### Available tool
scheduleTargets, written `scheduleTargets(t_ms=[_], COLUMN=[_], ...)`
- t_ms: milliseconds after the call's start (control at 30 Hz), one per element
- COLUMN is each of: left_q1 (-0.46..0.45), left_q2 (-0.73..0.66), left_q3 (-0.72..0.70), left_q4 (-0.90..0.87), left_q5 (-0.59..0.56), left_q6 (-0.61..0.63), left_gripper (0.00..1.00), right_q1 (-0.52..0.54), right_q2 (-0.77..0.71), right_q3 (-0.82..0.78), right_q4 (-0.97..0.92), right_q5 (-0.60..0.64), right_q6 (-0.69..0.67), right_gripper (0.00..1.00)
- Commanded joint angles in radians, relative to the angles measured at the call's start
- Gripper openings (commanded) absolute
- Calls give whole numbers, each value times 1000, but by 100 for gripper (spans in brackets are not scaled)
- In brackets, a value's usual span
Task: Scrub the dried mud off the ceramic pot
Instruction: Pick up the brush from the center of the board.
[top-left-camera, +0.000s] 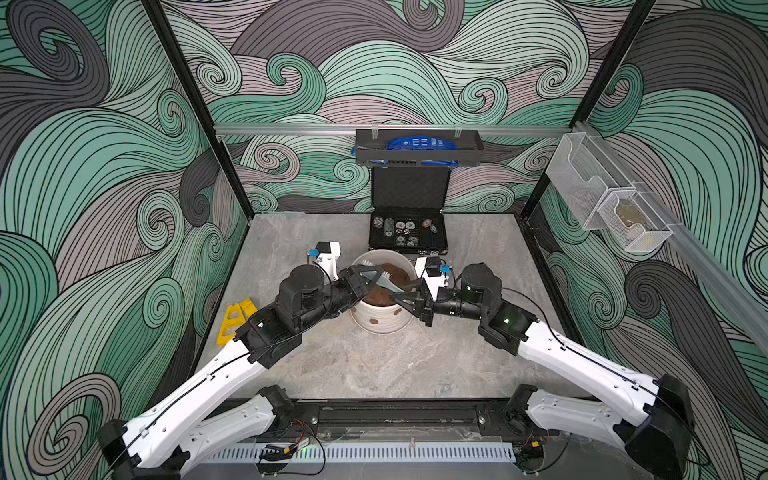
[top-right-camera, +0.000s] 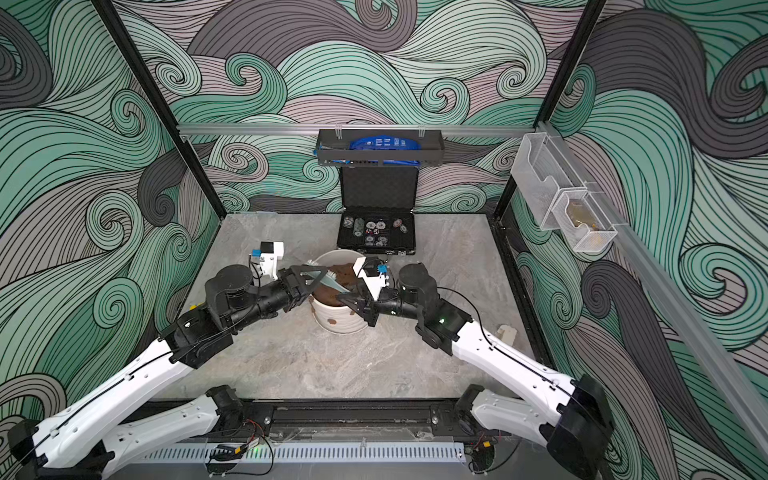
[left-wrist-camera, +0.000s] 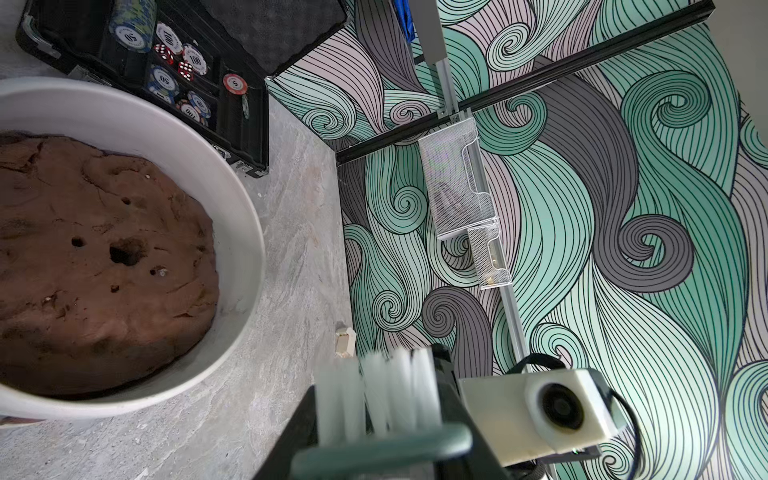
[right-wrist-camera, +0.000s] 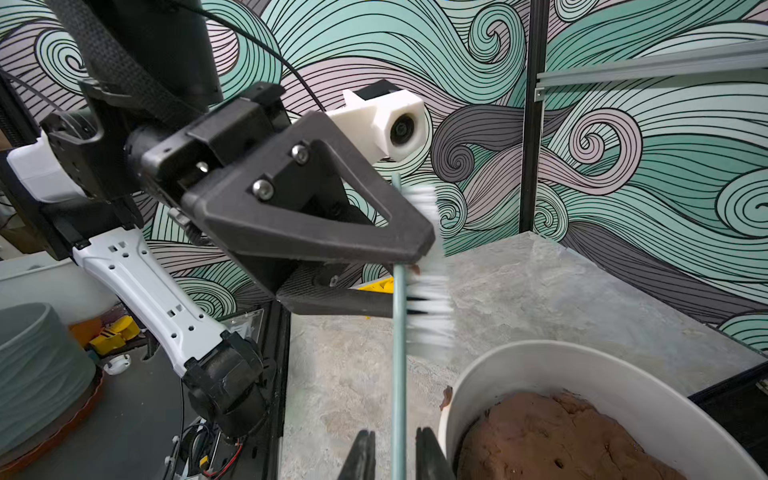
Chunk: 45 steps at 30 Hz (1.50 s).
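Note:
The white ceramic pot (top-left-camera: 388, 327) (top-right-camera: 345, 325) (left-wrist-camera: 232, 199) (right-wrist-camera: 540, 353) stands mid-table with a brown mound (left-wrist-camera: 104, 257) inside. Dried mud (top-left-camera: 375, 321) (top-right-camera: 331, 321) shows as small reddish patches on its front wall, and one chip (right-wrist-camera: 446, 397) sits near the rim. A brush (top-left-camera: 392, 284) (top-right-camera: 330, 280) (right-wrist-camera: 398, 374) with a green handle and white bristles (left-wrist-camera: 378, 390) hangs over the pot. My left gripper (top-left-camera: 376, 277) (left-wrist-camera: 374, 415) (right-wrist-camera: 409, 270) is shut on its head end. My right gripper (top-left-camera: 402, 298) (right-wrist-camera: 394, 434) straddles the handle, with narrow gaps on both sides.
An open black case of poker chips (top-left-camera: 409, 232) lies just behind the pot. A yellow object (top-left-camera: 235, 318) lies by the left wall and a small beige block (top-right-camera: 507, 332) by the right wall. Wire baskets (top-left-camera: 602, 199) hang on the right rail, a black shelf (top-left-camera: 417, 147) at the back.

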Motion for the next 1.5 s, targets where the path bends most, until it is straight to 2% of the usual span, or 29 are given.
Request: scheduleTargets(t_ms=[0,133,200,300,400,467,533,633,700,800,933,1067,1167,1333,1467], left_q1=[8,9,10,12,20,37,64,132,179,235,241,242,243,246,247], left_q2=[-12,-13,-13,-13,-9,3,14,41,63,113,216,299,353,437,475], left_q3=[-4,-13,-20,-19,28,84,133,206,259,315,396,433,455,473,455], left_q4=[38,38,37,22,-73,-196,-291,-452,-542,-661,-774,-791,-787,-754,-737], left_q5=[15,17,20,27,22,25,54,124,120,41,-83,-177,-227,-224,-224], left_q6=[-6,-9,-10,14,131,252,360,519,615,699,755,775,784,770,753], left_gripper=[11,12,15,25,40,50,61,71,72,71,69,66,64,61,59], right_q1=[-3,-5,-5,-7,-32,-53,-69,-75,-75,-70,-24,42,71,156,211], right_q2=[2,4,-5,-24,-40,-63,-80,-96,-105,-107,-85,-46,-26,6,6], right_q3=[33,31,25,21,35,47,64,93,104,122,152,169,163,157,139], right_q4=[0,20,35,38,-29,-109,-188,-321,-386,-458,-551,-598,-576,-566,-555], right_q5=[-25,-52,-57,-51,-55,-47,-28,11,28,23,46,89,121,210,227], right_q6=[6,18,18,9,-22,-59,-95,-157,-188,-217,-252,-235,-154,-41,2], right_gripper=[17,0,0,0,0,0,0,0,0,0,0,0,0,0,0])
